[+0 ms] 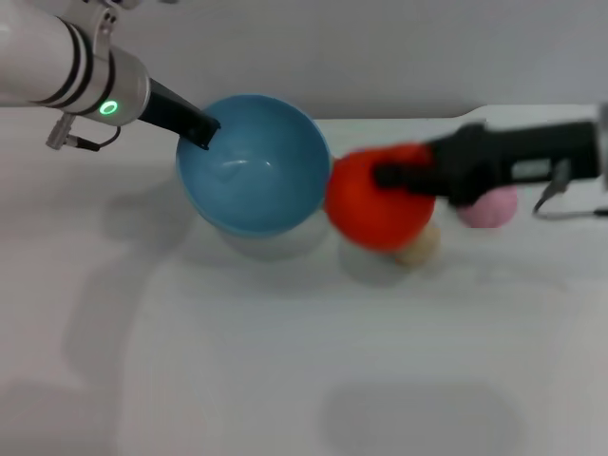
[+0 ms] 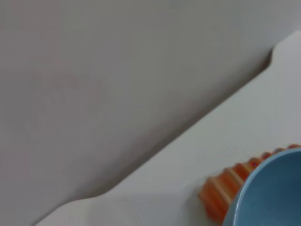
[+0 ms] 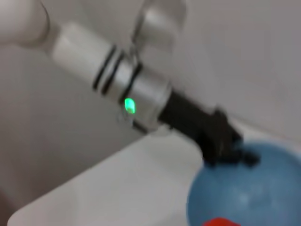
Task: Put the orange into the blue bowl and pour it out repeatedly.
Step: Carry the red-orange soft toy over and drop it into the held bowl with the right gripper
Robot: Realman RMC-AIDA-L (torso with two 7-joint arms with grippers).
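- White matte worktop (image 1: 285, 361) fills the lower half of the head view.
- Right of centre, the red-orange bowl hangs just beside the blue bowl's right rim, over the worktop.
- The right gripper (image 1: 394, 176), black, reaches in from the right edge, its jaws closed onto the red-orange bowl.
- The light blue, smooth, deep round bowl (image 1: 252, 166) sits tilted at upper centre-left, empty.
- The left gripper (image 1: 201, 131) comes from the upper left and clamps the bowl's rim.
- A small beige ball (image 1: 420, 247) and a pink ball (image 1: 489, 207) lie behind the red-orange bowl.
- An orange-and-white striped loaf (image 2: 225, 186) shows beyond the bowl in the left wrist view.
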